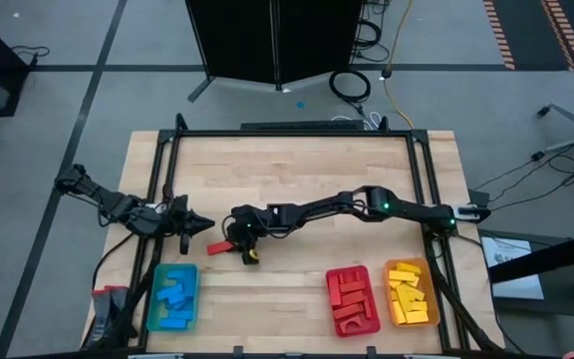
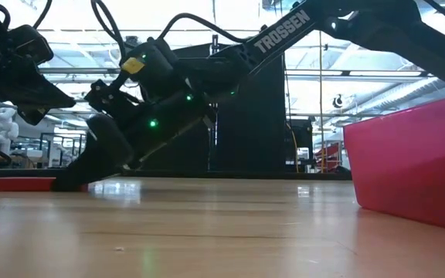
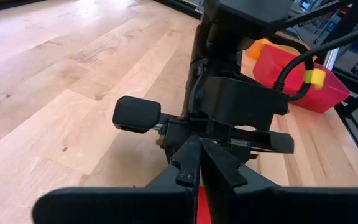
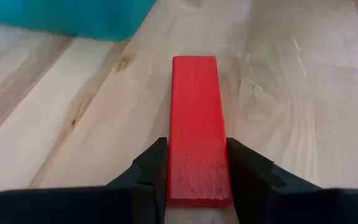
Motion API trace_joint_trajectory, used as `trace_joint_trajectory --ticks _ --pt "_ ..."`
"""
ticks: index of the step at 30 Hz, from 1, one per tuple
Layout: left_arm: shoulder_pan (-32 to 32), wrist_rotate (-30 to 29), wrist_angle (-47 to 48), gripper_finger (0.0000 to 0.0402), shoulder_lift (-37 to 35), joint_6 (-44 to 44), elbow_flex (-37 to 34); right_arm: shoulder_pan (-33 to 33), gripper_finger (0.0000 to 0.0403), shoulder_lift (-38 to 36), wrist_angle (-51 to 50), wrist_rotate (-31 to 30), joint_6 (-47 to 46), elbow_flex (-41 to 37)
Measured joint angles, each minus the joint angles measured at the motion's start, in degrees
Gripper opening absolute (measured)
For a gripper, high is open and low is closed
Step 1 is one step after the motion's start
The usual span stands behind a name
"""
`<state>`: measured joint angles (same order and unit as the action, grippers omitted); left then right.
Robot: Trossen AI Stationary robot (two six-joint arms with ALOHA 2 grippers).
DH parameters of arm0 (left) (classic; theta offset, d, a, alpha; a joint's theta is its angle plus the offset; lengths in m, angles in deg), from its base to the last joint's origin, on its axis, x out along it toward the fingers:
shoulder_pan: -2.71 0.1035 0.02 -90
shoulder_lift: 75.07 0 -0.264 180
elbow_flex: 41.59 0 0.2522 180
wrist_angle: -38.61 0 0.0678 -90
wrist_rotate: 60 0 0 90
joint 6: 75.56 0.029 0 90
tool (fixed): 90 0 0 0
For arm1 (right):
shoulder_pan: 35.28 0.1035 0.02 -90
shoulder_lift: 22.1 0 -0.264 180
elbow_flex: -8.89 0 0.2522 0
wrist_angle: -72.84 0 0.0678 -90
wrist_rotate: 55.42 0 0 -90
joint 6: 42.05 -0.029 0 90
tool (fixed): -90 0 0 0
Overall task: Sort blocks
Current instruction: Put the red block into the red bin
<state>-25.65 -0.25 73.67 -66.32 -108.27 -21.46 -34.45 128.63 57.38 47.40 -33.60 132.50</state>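
Note:
A red block (image 4: 194, 93) lies flat on the wooden table (image 1: 297, 170), left of centre and just beyond the blue tray (image 1: 172, 297). It also shows in the high view (image 1: 217, 246) and the low view (image 2: 22, 184). My right gripper (image 4: 197, 149) reaches across from the table's right and has closed on the block's end (image 1: 235, 242). My left gripper (image 1: 205, 223) hovers shut at the table's left, its tips (image 3: 199, 146) pointing at the right gripper. It holds nothing. My right gripper pinches the red block's two long sides (image 4: 174, 168) between its two fingers, at the end nearest the wrist. The fingers slant down from the table's right and run along the block. The block lies flat on the table, its far end sticking out ahead of the fingertips.
Blue blocks fill the blue tray at the near left. A red tray (image 1: 353, 299) and a yellow tray (image 1: 411, 292), both with blocks, stand at the near right. In the low view the red tray's wall (image 2: 416, 166) rises close by. A black frame (image 1: 167, 150) edges the table.

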Motion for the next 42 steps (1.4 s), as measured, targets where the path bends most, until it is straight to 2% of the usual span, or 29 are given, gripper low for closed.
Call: trace_joint_trajectory --ticks 3,8,10,20,27,33,42 --pt "0.0 0.0 0.0 0.0017 0.0 0.0 0.0 0.2 0.0113 -0.9 0.0 -0.5 -4.5 -0.2" --pt "0.0 0.0 0.0 0.0017 0.0 0.0 0.0 0.9 0.0113 -4.2 -3.4 -0.9 -7.0 -0.6" --pt "0.0 0.0 0.0 0.0017 0.0 0.0 0.0 1.3 0.0113 -6.0 -7.0 -3.3 -8.0 -0.8" --pt "0.0 0.0 -0.1 0.0017 0.0 0.0 0.0 5.1 0.0113 -19.7 -34.1 -7.8 -6.3 -1.0" --pt "0.0 0.0 -0.2 0.0017 0.1 0.0 0.0 9.8 0.0113 -30.2 -52.8 -17.2 -8.5 -0.9" --pt "0.0 0.0 -0.1 0.0017 0.1 0.3 0.0 14.5 0.0113 -38.1 -67.4 -23.5 -16.9 -2.1" --pt "0.0 0.0 -0.2 0.0017 0.1 0.4 0.0 26.6 0.0113 -56.1 -68.4 -31.6 -44.9 -18.9"
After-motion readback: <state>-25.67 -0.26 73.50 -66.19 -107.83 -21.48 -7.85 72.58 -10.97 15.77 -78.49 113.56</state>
